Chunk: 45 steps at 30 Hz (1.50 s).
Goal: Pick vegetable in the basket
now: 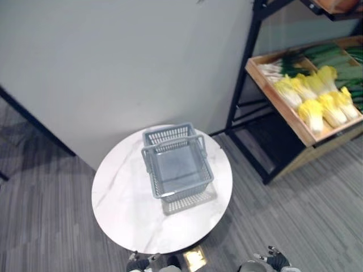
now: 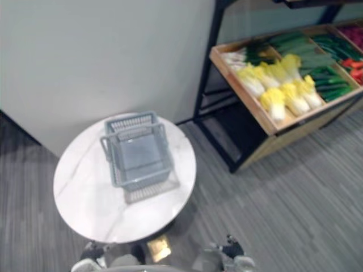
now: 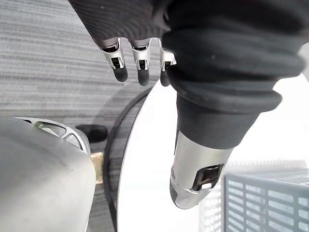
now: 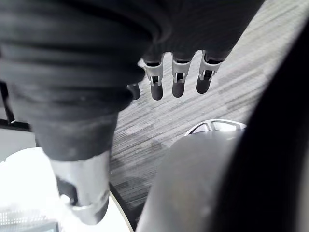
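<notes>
An empty grey plastic basket [image 1: 148,158] stands on a round white marble table [image 1: 122,198], its handles up. The vegetables lie in a slanted wooden shelf tray [image 1: 283,107] at the right: yellow-white cabbages [image 1: 317,102] in front, long green vegetables [image 1: 334,56] behind them. My left hand [image 1: 138,262] hangs above the near edge of the table and my right hand above the carpet to the right of it, far from the shelf. In the wrist views, the left hand [image 3: 141,60] and the right hand [image 4: 176,77] each have straight fingers and hold nothing. The basket's corner [image 3: 270,203] shows past my left thumb.
A black metal shelf frame [image 1: 244,73] stands between the table and the tray, its base on the grey striped carpet. A pale wall runs behind the table. Red vegetables [image 2: 356,67] lie at the tray's far right. Open carpet lies between table and shelf.
</notes>
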Tool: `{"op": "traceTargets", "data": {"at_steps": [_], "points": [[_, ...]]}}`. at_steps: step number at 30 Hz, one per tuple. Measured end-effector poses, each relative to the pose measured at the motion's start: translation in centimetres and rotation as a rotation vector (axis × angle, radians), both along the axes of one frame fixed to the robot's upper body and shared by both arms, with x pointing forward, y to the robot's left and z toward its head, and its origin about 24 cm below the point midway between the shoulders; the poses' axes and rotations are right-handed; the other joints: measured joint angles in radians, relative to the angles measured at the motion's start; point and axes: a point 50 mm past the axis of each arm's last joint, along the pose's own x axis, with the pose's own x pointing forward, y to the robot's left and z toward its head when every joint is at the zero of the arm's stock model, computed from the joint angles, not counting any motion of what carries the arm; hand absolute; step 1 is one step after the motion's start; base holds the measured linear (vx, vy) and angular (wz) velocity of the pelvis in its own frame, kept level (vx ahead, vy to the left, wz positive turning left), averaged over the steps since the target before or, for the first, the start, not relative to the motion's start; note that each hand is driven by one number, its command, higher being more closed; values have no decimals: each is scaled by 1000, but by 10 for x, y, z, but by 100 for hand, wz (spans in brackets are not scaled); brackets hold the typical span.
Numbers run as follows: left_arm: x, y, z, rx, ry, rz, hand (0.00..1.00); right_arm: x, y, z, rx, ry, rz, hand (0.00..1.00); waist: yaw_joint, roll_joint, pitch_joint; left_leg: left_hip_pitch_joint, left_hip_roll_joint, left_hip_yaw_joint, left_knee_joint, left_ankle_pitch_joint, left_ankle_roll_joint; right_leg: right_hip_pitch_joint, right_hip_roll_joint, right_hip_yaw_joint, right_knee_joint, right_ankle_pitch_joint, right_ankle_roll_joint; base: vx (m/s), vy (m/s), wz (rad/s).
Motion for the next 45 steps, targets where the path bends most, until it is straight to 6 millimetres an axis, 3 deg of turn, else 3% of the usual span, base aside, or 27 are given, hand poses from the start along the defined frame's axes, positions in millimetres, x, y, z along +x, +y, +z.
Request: {"op": "traceTargets", "data": {"at_steps": [1,2,5,6,10,15,21,26,35,38,41,45], "points": [[1,5,2,15,-4,-6,0,3,4,0,3,-7,22,0,0,-26,-1,-1,-8,-16,-4,12,-21,-1,-7,30,-44,63,-5,85,-399,86],[3,5,2,16,-2,-11,0,9,5,2,-16,-10,71,0,0,-15,7,9,14,-49,-26,36,-45,10,19,19,-25,67,35,126,-339,58],[3,-15,-2,-30,-11,-4,0,36,-8,17,-90,-91,164,0,24,57,-4,-7,80,-70,-62,88,-64,3,93,-38,-25,35,-5,123,-257,34],[2,-19,-2,-40,-11,-3,0,45,-9,23,-120,-123,220,0,24,70,-11,-18,93,-70,-71,111,-74,3,113,-52,-27,29,-12,71,-209,32],[1,-15,-1,-34,-36,30,0,71,9,42,-157,-255,409,0,30,72,-18,-32,121,-72,-72,123,-74,28,145,-88,-61,24,-22,21,-62,22],[0,-11,0,-16,-39,45,0,91,26,64,-212,-391,587,0,40,66,-19,-62,107,-76,-75,127,-73,20,133,-104,-81,27,-16,-17,35,14],[-9,-6,0,11,-17,56,0,134,14,140,-496,-710,790,0,34,59,-25,-87,73,-67,-95,147,-54,22,110,-118,-126,63,4,0,45,10],[-10,-5,0,21,-8,32,0,177,39,199,-647,-962,897,0,40,58,-26,-86,67,-57,-96,158,-56,37,109,-122,-151,84,4,-7,11,1],[-7,-5,1,18,-5,28,0,225,92,270,-795,-1194,1064,0,116,44,-22,-158,61,-115,-97,173,-41,17,104,-182,-150,93,3,-19,11,20],[-7,-4,1,21,-8,35,0,250,93,291,-863,-1178,1041,0,143,36,-12,-178,56,-144,-97,182,-40,16,101,-208,-147,93,3,-8,15,29],[1,-4,3,22,-25,35,0,272,99,330,-934,-1213,979,0,171,35,20,-232,53,-177,-97,197,-33,-22,97,-234,-130,92,2,-30,21,23],[14,-4,7,39,-58,56,0,289,95,358,-983,-1215,868,0,195,38,63,-281,40,-212,-97,213,-25,-53,83,-265,-110,92,2,-10,37,26]]}}
